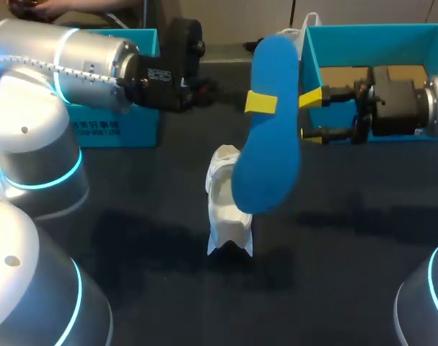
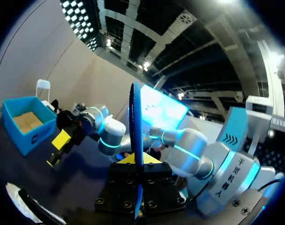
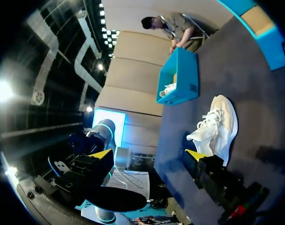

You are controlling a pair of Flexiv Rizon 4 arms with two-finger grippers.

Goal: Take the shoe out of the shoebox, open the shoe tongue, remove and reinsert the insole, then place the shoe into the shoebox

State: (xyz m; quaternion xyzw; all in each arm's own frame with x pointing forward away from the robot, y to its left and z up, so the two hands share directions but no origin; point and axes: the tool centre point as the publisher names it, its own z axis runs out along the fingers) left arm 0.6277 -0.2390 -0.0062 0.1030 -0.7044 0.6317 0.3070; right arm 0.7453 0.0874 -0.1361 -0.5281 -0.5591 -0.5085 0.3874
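Note:
My left gripper (image 1: pixel 262 102) is shut on a blue insole (image 1: pixel 268 155), which hangs upright above the table's middle. In the left wrist view the insole (image 2: pixel 135 126) shows edge-on between that gripper's (image 2: pixel 137 161) fingers. The white shoe (image 1: pixel 226 205) stands on the dark table just below and left of the insole. It also lies ahead of my right gripper (image 3: pixel 149 154) as the white shoe (image 3: pixel 217 126). My right gripper (image 1: pixel 311 117) is open, level with the insole's right edge, nothing between its fingers. The open blue shoebox (image 1: pixel 314 54) stands at the back right behind it.
A second blue box (image 1: pixel 117 126) stands at the back left, partly hidden by my left arm; in the right wrist view this box (image 3: pixel 180 77) has something white in it, and a person sits right behind it. Bare dark table (image 1: pixel 334 274) lies in front of the shoe.

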